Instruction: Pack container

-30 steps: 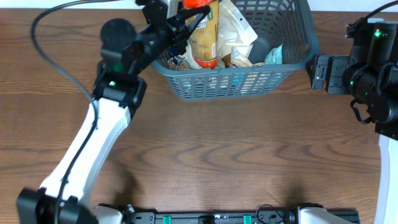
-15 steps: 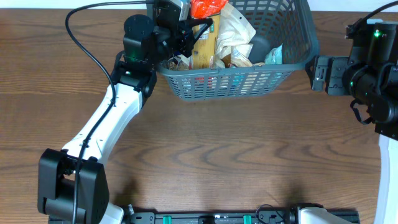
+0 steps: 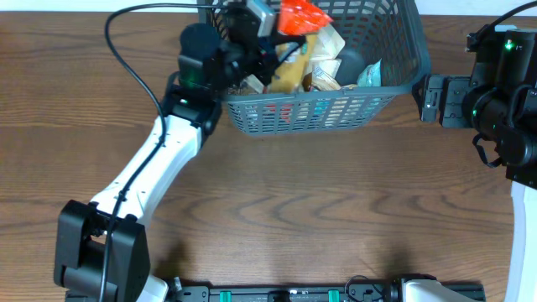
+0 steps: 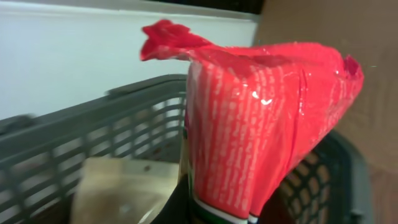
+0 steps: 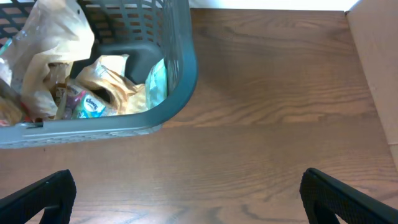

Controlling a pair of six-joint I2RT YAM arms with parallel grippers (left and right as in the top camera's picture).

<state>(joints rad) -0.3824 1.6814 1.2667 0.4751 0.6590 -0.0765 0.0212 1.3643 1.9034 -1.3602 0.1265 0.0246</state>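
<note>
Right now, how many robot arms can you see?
2. The left arm reaches to the basket at the table's far edge, holding a red packet over it. The right arm sits beside the basket's right end.

The container (image 3: pixel 323 113) is dark grey with slotted lattice walls, the packet (image 4: pixel 261 124) glossy red with white print, the counter (image 3: pixel 336 210) brown woodgrain.

No word, brand or number can be read. The red packet (image 4: pixel 261 124) carries rows of fine white print, too blurred to make out; a small packet (image 5: pixel 93 107) in the container (image 5: pixel 183 68) bears a blue-and-white mark, also illegible
</note>
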